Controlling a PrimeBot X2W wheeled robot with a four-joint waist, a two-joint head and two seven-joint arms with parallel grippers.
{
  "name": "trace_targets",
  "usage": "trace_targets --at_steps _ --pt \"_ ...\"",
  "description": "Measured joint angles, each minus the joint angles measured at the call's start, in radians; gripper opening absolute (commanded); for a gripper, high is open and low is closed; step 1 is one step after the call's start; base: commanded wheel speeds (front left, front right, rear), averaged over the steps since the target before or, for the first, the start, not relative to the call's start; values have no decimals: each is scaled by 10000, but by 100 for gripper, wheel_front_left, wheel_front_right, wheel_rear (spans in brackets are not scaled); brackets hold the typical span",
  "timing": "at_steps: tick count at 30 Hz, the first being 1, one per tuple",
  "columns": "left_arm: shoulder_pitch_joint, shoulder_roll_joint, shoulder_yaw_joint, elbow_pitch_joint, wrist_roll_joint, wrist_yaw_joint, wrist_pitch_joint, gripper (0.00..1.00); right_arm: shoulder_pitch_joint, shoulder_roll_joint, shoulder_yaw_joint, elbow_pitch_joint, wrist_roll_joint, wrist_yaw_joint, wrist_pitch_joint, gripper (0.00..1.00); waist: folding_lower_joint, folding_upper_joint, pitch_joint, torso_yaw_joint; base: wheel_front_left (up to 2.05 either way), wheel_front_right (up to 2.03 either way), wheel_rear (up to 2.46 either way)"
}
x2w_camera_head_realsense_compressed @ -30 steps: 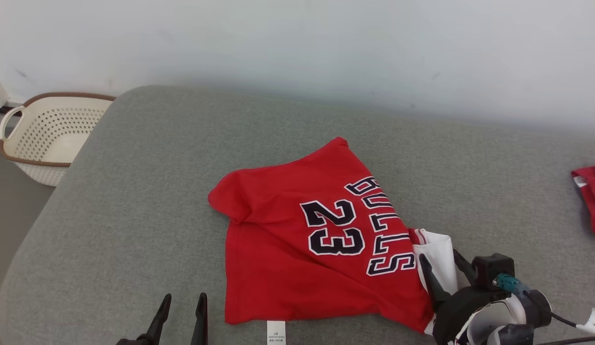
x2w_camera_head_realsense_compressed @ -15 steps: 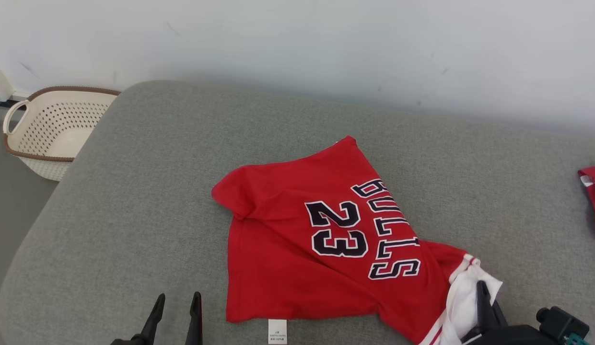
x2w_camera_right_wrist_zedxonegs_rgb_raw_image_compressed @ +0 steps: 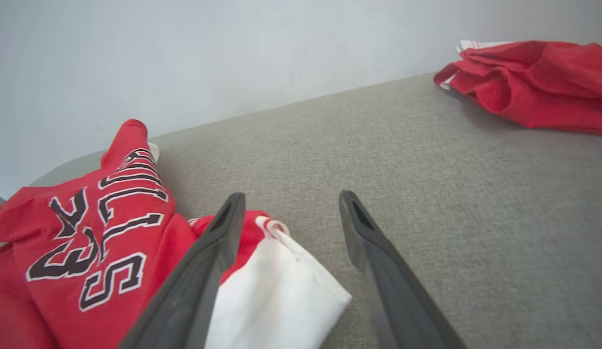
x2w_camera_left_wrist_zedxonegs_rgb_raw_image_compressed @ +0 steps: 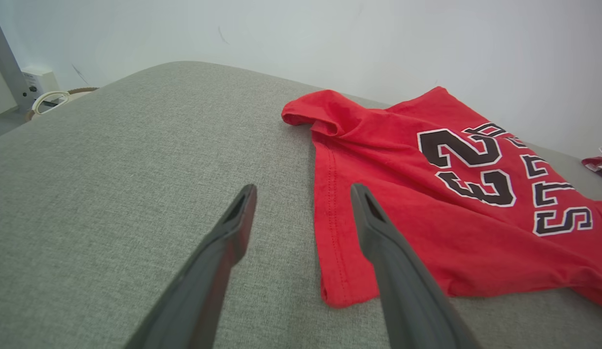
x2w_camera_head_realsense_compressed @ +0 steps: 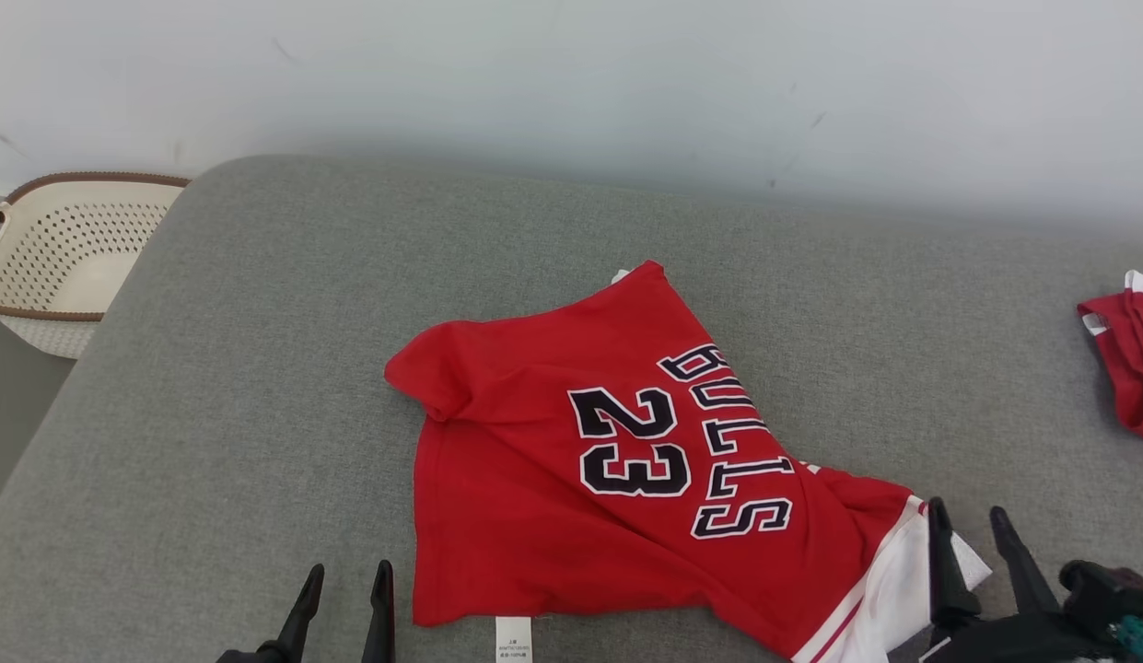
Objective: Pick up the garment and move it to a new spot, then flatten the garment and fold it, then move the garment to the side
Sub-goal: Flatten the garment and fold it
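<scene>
Beside the jersey (x2w_camera_head_realsense_compressed: 580,479), right hand (x2w_camera_head_realsense_compressed: 966,509) spread wide, gripping nothing

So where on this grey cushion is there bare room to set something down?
Widest bare patch: grey fabric cushion between cream perforated basket and red Bulls jersey. Another between jersey and crumpled red garment. Crowded around the right pincer.

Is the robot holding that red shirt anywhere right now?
Nothing is held: left pincer and right pincer stand open, the right by the white sleeve.
</scene>
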Motion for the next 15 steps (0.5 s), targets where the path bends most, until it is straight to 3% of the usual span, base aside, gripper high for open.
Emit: trace_targets --at_steps 6,15 --pt "-18 -4 -136 31 -109 29 0 100 -33 230 575 -476 -731 0 1250 100 0 0 -56 153 0 0 0" --pt "-10 2 -134 13 -174 77 0 100 710 562 389 -759 -1561 0 2311 100 0 0 -68 326 0 0 0"
